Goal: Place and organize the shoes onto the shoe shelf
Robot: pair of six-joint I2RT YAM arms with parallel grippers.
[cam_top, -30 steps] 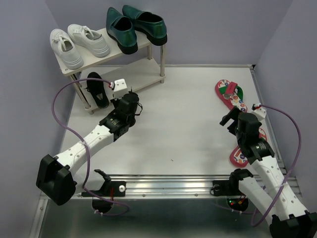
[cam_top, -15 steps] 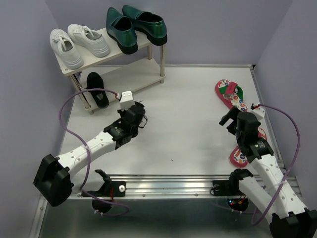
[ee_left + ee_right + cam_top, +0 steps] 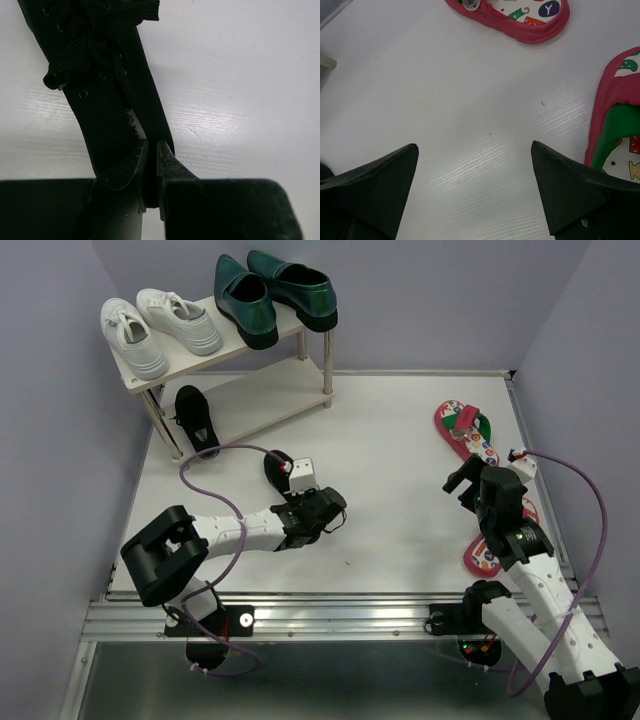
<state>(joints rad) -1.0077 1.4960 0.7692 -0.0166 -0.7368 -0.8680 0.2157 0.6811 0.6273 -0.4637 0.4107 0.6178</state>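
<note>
The shoe shelf [image 3: 300, 318] stands at the back left. The green loafers [image 3: 275, 290] sit on its top tier. One black lace-up shoe [image 3: 196, 418] lies at the left end of the lower tier, one end sticking out past the front. My left gripper [image 3: 290, 490] is shut on the edge of the other black lace-up shoe [image 3: 274, 465], which shows in the left wrist view [image 3: 107, 100], low over the table. My right gripper [image 3: 474, 146] is open and empty, between two red flip-flops [image 3: 520, 15] [image 3: 617, 115]. In the top view one flip-flop [image 3: 465, 432] lies beyond it and the other [image 3: 484, 552] partly under the right arm.
White sneakers [image 3: 160, 328] take the left half of the top tier. The left arm's purple cable [image 3: 215, 455] loops over the table. Walls close the table at left, back and right. A metal rail [image 3: 330, 610] runs along the near edge.
My left arm has swung right and toward the near edge, away from the shelf, carrying the black shoe. The right arm has not moved.
</note>
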